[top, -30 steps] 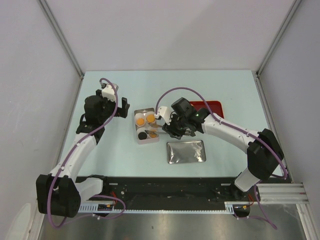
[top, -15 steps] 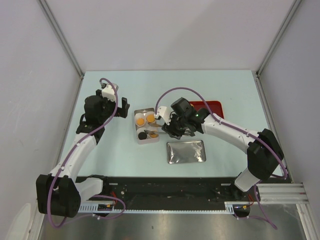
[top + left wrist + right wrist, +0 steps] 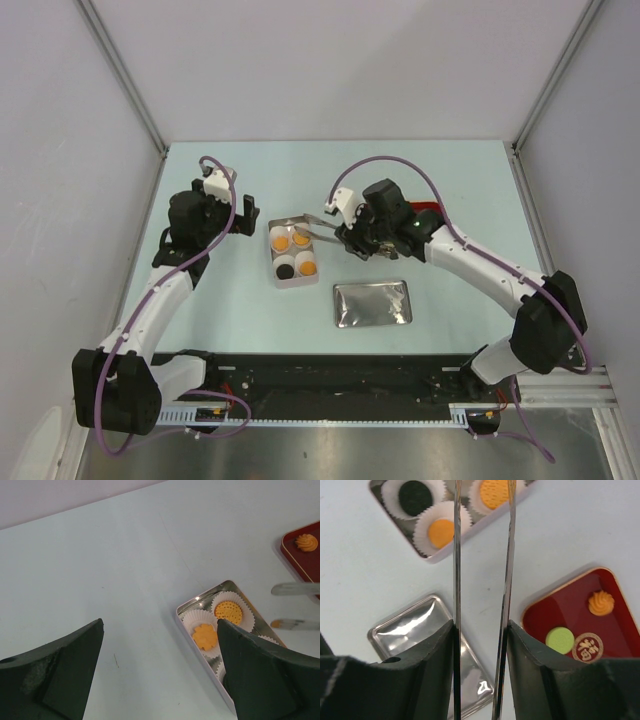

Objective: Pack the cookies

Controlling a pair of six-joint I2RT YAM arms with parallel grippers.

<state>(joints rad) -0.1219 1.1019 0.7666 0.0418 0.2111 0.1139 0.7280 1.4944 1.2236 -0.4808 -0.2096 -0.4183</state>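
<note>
Four cookies [image 3: 282,241] in tin [image 3: 288,223]; right gripper [image 3: 481,635] clamps tongs [image 3: 456,555]; left gripper [image 3: 160,670] wide, empty.

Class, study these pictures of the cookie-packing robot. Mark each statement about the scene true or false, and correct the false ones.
1. The tin holds four cookies, each in a white paper cup. True.
2. The black cookie lies on the red tray. False: it sits in the tin.
3. The right claw grips tongs. True.
4. The left claw is shut. False: it is open and holds nothing.
5. The silver lid covers the tin. False: it lies on the table beside the tin.
6. A green cookie lies on the red tray. True.
</note>
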